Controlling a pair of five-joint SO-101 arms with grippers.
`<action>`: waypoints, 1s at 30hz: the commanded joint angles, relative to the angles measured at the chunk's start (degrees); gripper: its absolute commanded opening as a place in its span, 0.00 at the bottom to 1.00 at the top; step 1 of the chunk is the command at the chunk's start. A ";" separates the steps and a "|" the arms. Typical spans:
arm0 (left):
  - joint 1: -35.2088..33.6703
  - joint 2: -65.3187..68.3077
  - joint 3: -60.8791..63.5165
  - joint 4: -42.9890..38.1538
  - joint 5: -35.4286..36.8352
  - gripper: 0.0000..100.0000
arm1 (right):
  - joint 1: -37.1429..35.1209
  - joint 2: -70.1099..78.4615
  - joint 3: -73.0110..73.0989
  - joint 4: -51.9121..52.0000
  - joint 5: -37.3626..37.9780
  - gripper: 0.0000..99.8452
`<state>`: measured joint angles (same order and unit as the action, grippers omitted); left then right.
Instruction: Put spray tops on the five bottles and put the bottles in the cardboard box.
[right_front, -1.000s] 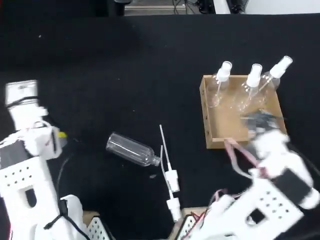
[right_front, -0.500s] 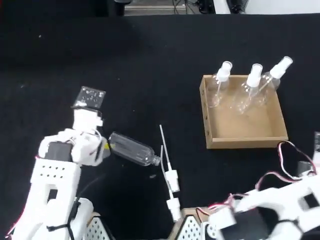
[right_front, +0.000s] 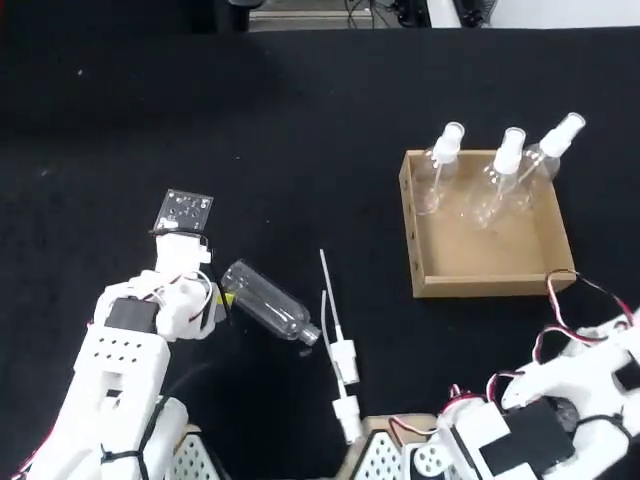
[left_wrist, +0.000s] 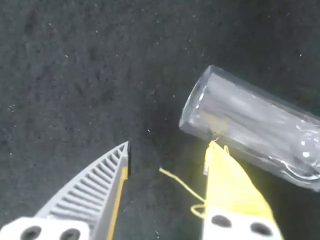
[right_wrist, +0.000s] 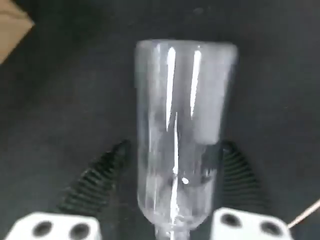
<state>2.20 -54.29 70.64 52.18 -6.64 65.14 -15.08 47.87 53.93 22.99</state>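
Observation:
A clear bottle without a top lies on its side on the black table; in the left wrist view this bottle is just past my open left gripper, whose yellow fingertip is at its base. Two spray tops lie near the front edge. The cardboard box holds three capped bottles leaning on its far wall. In the right wrist view another bare bottle lies between the fingers of my open right gripper. The right arm is at the front right corner.
The left arm stands at the front left, its gripper beside the lying bottle. A corner of the box shows in the right wrist view. Loose cables hang by the box's near right corner. The far left part of the table is bare black cloth.
The left arm swung from the left edge to the lying bottle's base, and the bottle turned slightly. The right arm pulled back from the box to the front right corner.

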 joint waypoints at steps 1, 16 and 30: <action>0.48 -1.14 -0.57 -0.79 0.62 0.23 | -3.78 -0.22 -5.76 4.92 -0.70 0.26; 0.40 -1.14 0.31 -1.14 0.62 0.23 | 0.88 -0.22 -24.66 20.40 71.56 0.26; 0.40 -1.14 0.31 -1.14 0.53 0.23 | 16.44 0.31 -21.93 12.92 134.07 0.26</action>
<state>2.29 -54.29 71.87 52.09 -6.46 78.68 -14.73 26.51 72.04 152.13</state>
